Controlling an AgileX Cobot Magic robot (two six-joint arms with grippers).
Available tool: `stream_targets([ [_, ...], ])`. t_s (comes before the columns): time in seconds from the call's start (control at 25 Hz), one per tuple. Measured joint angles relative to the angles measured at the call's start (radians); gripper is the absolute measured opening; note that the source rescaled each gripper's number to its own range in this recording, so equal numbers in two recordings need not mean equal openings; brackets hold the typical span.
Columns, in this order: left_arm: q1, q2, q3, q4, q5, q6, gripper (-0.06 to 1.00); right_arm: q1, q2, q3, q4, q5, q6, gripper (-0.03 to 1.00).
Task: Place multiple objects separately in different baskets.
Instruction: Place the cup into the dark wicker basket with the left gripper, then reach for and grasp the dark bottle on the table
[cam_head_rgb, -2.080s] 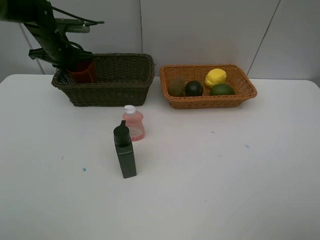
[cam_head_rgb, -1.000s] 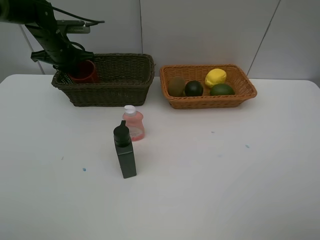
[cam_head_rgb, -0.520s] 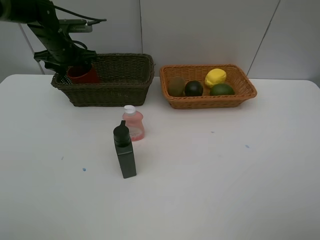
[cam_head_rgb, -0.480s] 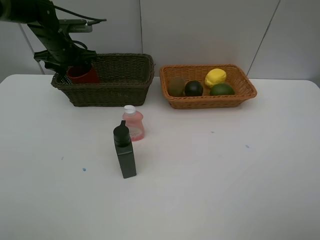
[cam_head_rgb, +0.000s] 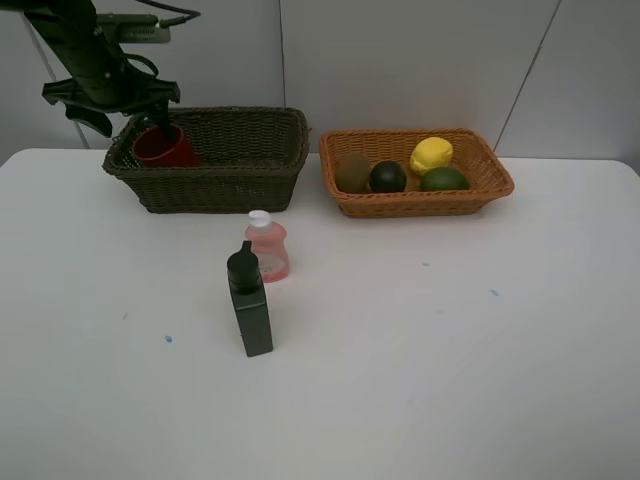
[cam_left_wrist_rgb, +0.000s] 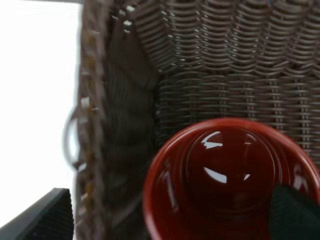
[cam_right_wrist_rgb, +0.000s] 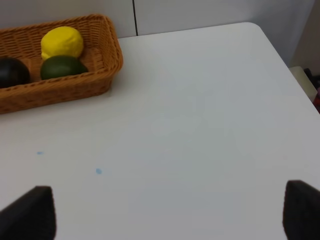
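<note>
Overhead cam: mounted high at the front of the table (cam_head_rgb: 450, 380), tilted down toward the back wall (cam_head_rgb: 400, 60). Wide shot, only part of the tabletop in frame. Dark basket (cam_head_rgb: 240, 165) sits upper left of the frame, tan basket (cam_head_rgb: 420, 205) upper right of centre.

Left wrist cam: very close, looks down into one end of the dark basket. The weave and the red cup (cam_left_wrist_rgb: 230, 175) fill the frame; focus is soft. Overlap with overhead: that basket end plus the cup.

Right wrist cam: angled down across the table's right side, much farther off than the left one. Overlap with overhead: the tan basket's end with lemon (cam_right_wrist_rgb: 62, 42) and lime (cam_right_wrist_rgb: 61, 66), plus the bare tabletop beside it.
</note>
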Motion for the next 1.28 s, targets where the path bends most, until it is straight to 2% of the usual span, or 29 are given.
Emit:
stream_targets([
  [0.32,-0.005,-0.176,0.000,0.002,0.083,0.005,1.00,0.000,0.000,0.000,0.000,0.000,0.000,0.99],
  [0.48,-0.043,-0.266,0.000,0.002,0.094,0.039,1.00,0.000,0.000,0.000,0.000,0.000,0.000,0.99],
  [0.84,-0.213,-0.316,0.000,0.001,0.170,0.120,1.00,0.000,0.000,0.000,0.000,0.000,0.000,0.99],
  [1.0,-0.294,-0.316,0.000,-0.016,0.217,0.125,1.00,0.000,0.000,0.000,0.000,0.000,0.000,0.99],
  [1.12,-0.347,-0.316,0.000,-0.046,0.302,0.091,1.00,0.000,0.000,0.000,0.000,0.000,0.000,0.99],
  [1.28,-0.409,-0.316,0.000,-0.085,0.416,-0.055,1.00,0.000,0.000,0.000,0.000,0.000,0.000,0.99],
])
